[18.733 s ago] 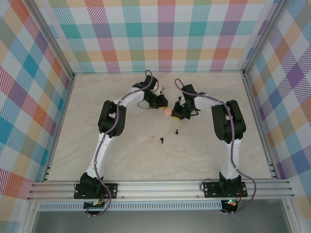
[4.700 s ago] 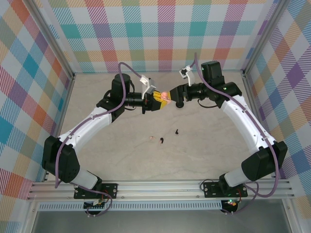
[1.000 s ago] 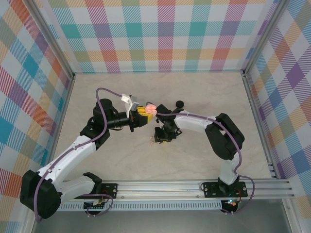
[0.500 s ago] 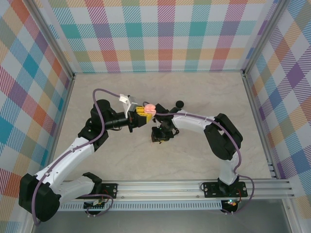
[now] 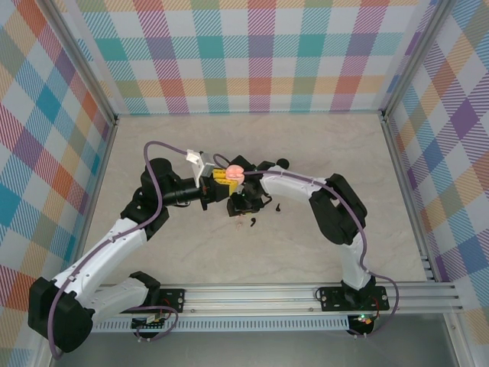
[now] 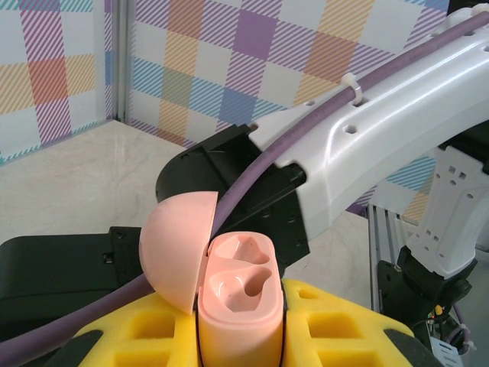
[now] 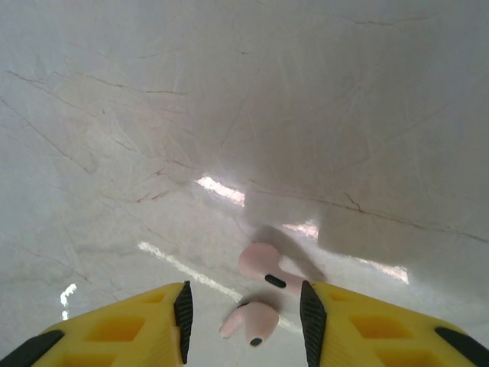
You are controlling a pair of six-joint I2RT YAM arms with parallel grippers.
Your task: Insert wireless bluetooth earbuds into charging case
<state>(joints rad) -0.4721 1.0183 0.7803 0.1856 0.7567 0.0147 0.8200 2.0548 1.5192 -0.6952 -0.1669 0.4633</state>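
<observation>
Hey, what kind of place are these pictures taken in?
Probably a lab robot test cell: left arm and right arm bolted to an aluminium rail, marble-look table, plaid backdrop walls around it.

The case (image 5: pixel 235 170), which lay on the table (image 5: pixel 344 153) at first, has been lifted clear of it in the left gripper (image 5: pixel 226 177). The right gripper (image 7: pixel 244 310), level with the case a few seconds ago, has been lowered close to the table just beneath it and shifted in under it, and its jaws have been widened. A black earbud (image 5: pixel 252 223) near the case has been uncovered.
</observation>
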